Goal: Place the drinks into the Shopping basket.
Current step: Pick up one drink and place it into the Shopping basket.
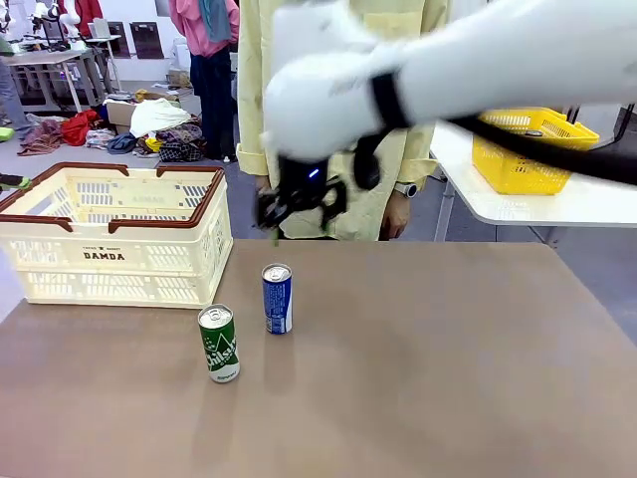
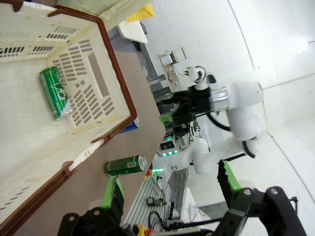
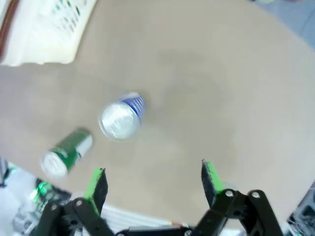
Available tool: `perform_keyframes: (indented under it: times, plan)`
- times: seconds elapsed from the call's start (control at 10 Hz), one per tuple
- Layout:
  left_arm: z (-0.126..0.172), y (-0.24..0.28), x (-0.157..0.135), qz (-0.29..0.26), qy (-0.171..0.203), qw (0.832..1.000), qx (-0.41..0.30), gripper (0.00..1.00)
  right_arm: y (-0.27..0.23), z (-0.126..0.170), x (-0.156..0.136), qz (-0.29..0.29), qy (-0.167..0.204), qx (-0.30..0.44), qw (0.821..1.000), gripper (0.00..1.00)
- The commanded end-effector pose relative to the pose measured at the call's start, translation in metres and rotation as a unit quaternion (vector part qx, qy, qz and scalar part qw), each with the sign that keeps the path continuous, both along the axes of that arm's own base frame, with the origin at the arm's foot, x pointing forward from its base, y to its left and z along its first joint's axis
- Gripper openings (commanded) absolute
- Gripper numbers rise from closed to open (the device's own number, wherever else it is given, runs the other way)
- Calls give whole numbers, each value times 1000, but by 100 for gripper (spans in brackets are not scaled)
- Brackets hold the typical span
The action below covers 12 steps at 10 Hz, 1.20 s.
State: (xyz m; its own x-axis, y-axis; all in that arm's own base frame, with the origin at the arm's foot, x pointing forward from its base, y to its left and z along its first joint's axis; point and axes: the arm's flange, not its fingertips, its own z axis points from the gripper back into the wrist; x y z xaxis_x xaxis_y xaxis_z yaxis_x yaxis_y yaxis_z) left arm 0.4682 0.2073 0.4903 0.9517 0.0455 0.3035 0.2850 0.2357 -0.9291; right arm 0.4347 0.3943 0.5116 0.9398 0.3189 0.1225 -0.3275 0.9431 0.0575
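One green metal can lies in the cream slotted plastic basket; blue can, second green can stand outside; left gripper, right gripper apart, empty.

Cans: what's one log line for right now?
Shopping basket: one green can inside; table: second green can, blue can upright; left fingers: open; right fingers: open

Green can, blue can, cream basket w/ brown rim.

The table's right half lies bare. At left, the blue can and green can stand close together off the basket's near-right corner; the right arm hangs over the far side.
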Motion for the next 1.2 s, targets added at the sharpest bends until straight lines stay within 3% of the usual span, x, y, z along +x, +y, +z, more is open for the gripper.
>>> perform_keyframes:
  times: [0.0, 0.2, 0.3, 0.4, 0.5, 0.6, 0.8, 0.9, 1.0, 1.1]
  plan:
    - [3, -1, -3, 0, 0, 1000, 2, 100, -129, 47, -23, -8, 87, 41, 995, 100]
    - [3, -1, -3, 0, 0, 1000, 2, 100, -256, 59, -42, -52, 128, 157, 978, 100]
    - [3, -1, -3, 0, 0, 1000, 2, 100, -308, 54, -52, -18, 143, 249, 958, 100]
    - [3, -1, -3, 0, 0, 1000, 2, 100, -354, 44, -60, 6, 155, 339, 928, 100]
    - [3, -1, -3, 0, 0, 1000, 2, 100, -404, 21, -63, 4, 168, 430, 887, 100]
    - [3, -1, -3, 0, 0, 1000, 2, 100, -440, -11, -63, -61, 196, 480, 853, 100]
    - [3, -1, -3, 0, 0, 1000, 2, 100, -483, -73, -78, -88, 147, 607, 776, 100]
    - [3, -1, -3, 0, 0, 1000, 2, 100, -493, -101, -86, -147, 123, 626, 756, 100]
    - [3, -1, -3, 0, 0, 1000, 2, 100, -490, -111, -93, -192, 85, 596, 775, 100]
    - [3, -1, -3, 0, 0, 1000, 2, 100, -503, -89, -92, -119, 164, 591, 781, 100]
